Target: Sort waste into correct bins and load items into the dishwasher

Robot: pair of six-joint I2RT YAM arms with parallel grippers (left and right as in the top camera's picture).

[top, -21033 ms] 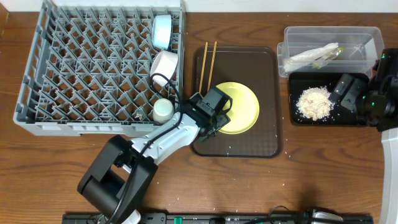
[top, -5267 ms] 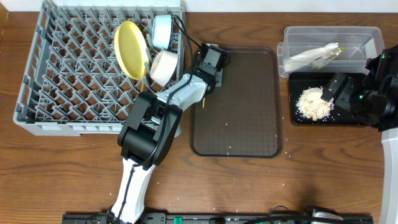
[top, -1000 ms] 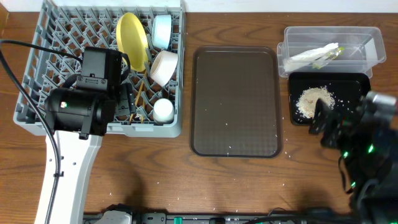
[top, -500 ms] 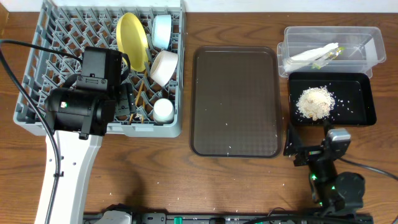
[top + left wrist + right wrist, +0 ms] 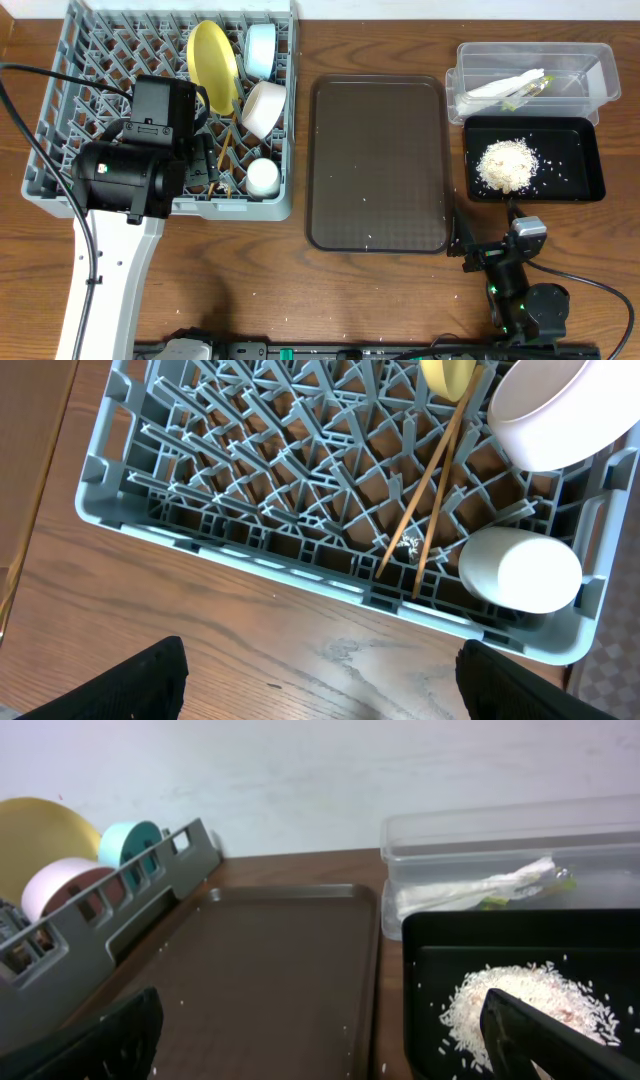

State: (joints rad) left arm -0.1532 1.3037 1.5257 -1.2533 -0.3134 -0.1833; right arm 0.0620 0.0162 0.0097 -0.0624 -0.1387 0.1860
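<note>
The grey dish rack (image 5: pixel 60 150) holds the yellow plate (image 5: pixel 213 60), light blue bowl (image 5: pixel 261 50), white bowl (image 5: pixel 264 108), white cup (image 5: pixel 263 177) and two chopsticks (image 5: pixel 225 150). My left gripper (image 5: pixel 320 690) is open and empty, above the table by the rack's front wall (image 5: pixel 200 530), near the cup (image 5: pixel 520 568). The clear tub (image 5: pixel 480 55) holds the napkin (image 5: pixel 500 88) and green-yellow wrapper (image 5: pixel 533 86). The black tray (image 5: pixel 585 170) holds the rice heap (image 5: pixel 507 165). My right gripper (image 5: pixel 478 248) is open and empty, low at the table's front, facing the rice (image 5: pixel 530 1005).
The brown serving tray (image 5: pixel 380 160) lies between the rack and the bins, bare but for a few stray grains. Grains also dot the wood near it. The left arm's body (image 5: pixel 130 170) hangs over the rack's front half.
The right arm has pulled back from beside the black tray and dropped low at the table's front edge. The left arm has risen and moved from the brown tray to above the rack.
</note>
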